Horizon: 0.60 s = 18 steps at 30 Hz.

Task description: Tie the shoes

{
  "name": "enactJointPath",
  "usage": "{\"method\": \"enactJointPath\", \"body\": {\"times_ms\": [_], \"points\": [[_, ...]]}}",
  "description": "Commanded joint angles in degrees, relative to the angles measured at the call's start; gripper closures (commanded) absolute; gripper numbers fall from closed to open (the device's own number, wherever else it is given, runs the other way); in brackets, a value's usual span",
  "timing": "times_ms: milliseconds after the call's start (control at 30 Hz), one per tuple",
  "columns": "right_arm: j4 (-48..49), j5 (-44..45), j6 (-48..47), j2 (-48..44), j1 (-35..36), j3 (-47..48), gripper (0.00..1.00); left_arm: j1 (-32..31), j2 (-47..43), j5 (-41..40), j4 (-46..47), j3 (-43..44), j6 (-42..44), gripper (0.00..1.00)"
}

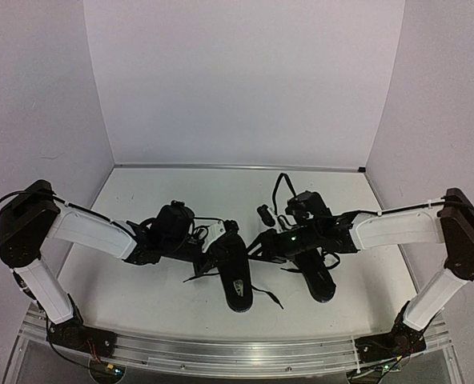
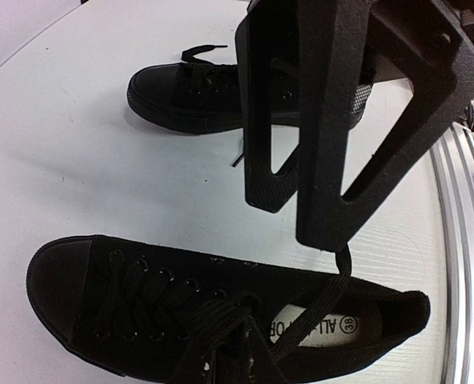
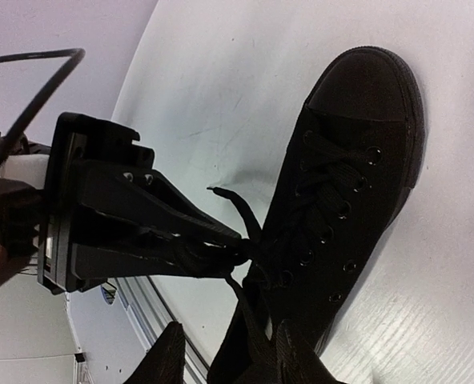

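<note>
Left wrist view: your left gripper (image 2: pixel 321 236) pinches lace (image 2: pixel 333 284) of left shoe (image 2: pixel 141 320); no bow visible. Right gripper (image 1: pixel 271 240) state unclear; right shoe (image 1: pixel 317 276) apparently untied.

In the left wrist view, the nearer shoe (image 2: pixel 221 320), lying just below the left gripper (image 2: pixel 301 216), carries a white insole label (image 2: pixel 325 326). Seen upside down, it shows a circled "38" and the partly covered letters "ALL" and "OR". No other text is readable.
</note>
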Motion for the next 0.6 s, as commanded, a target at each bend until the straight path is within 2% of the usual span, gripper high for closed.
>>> {"method": "enactJointPath", "body": {"times_ms": [0, 233, 433, 567], "points": [[-2.7, -0.4, -4.4, -0.3, 0.2, -0.8, 0.61, 0.5, -3.1, -0.4, 2.9, -0.1, -1.4, 0.9], [-3.0, 0.7, -5.8, 1.1, 0.8, -0.1, 0.61, 0.7, -3.2, -0.3, 4.2, -0.3, -2.5, 0.9], [-2.9, 1.1, -6.5, 4.2, 0.8, 2.5, 0.62, 0.7, -2.2, 0.1, 4.7, 0.7, -3.8, 0.85], [-2.5, 0.8, -6.8, 6.1, 0.8, 3.9, 0.66, 0.8, -2.4, 0.3, 5.0, 0.5, -3.8, 0.94]]}}
